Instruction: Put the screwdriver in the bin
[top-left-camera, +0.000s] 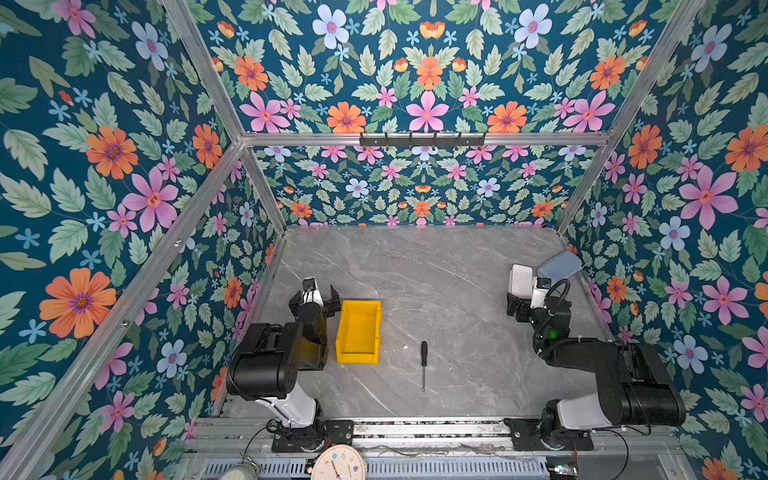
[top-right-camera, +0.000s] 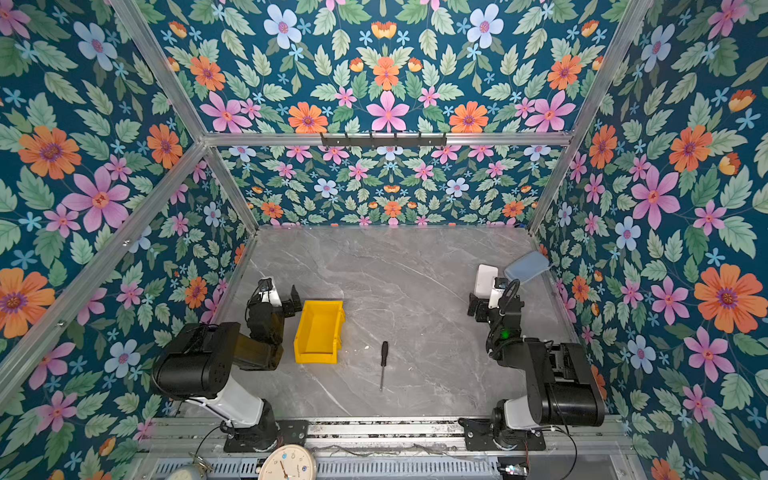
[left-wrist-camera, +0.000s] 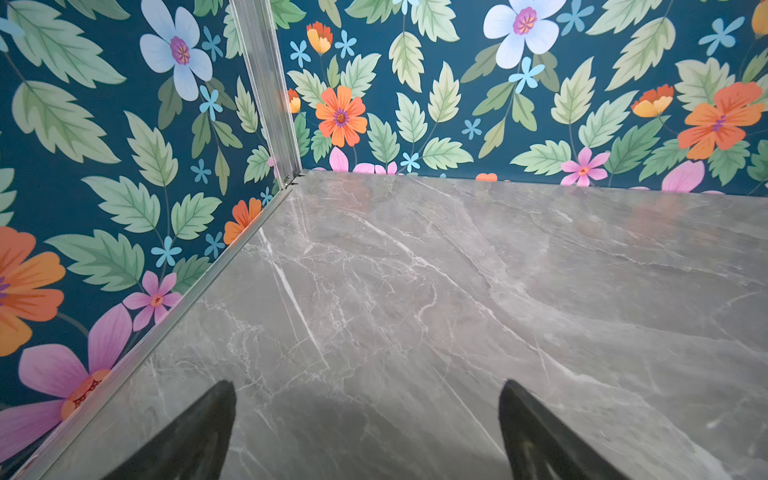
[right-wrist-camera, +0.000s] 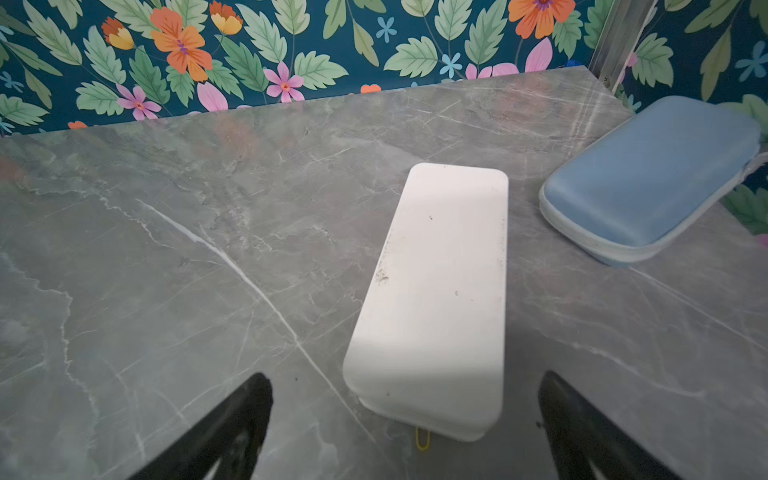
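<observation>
- Screwdriver (top-left-camera: 423, 363): lies flat on the grey marble tabletop (top-left-camera: 436, 270), near the front edge. It is just right of the bin in both top views and does not touch it. The black handle (top-left-camera: 424, 352) points toward the back wall, the thin silver shaft (top-left-camera: 423, 379) toward the front.
- Handling, as judged: light and rigid, with nothing fragile about it. The round body may roll on the polished stone if nudged. The shaft is thin and likely slick, so it makes a poor hold. The handle is thicker and the better place to grip, taken across its width from above.
- Bin (top-left-camera: 357, 357): yellow, open-topped and empty. Its low lip faces the front, and its long side runs roughly parallel to the screwdriver.
- Left gripper (top-left-camera: 315, 300): jaws spread wide and holding nothing. It sits low over bare tabletop just left of the bin's far end, with the arm folded back on itself.
- Right gripper (right-wrist-camera: 405, 377): jaws apart and empty. It is poised at the near end of a white box (right-wrist-camera: 436, 291), well away from the screwdriver. A pale blue case (right-wrist-camera: 652, 174) lies beyond the box by the right wall.
- Status, as judged: no pick-up has begun. Either arm must first swing toward the front centre.
</observation>
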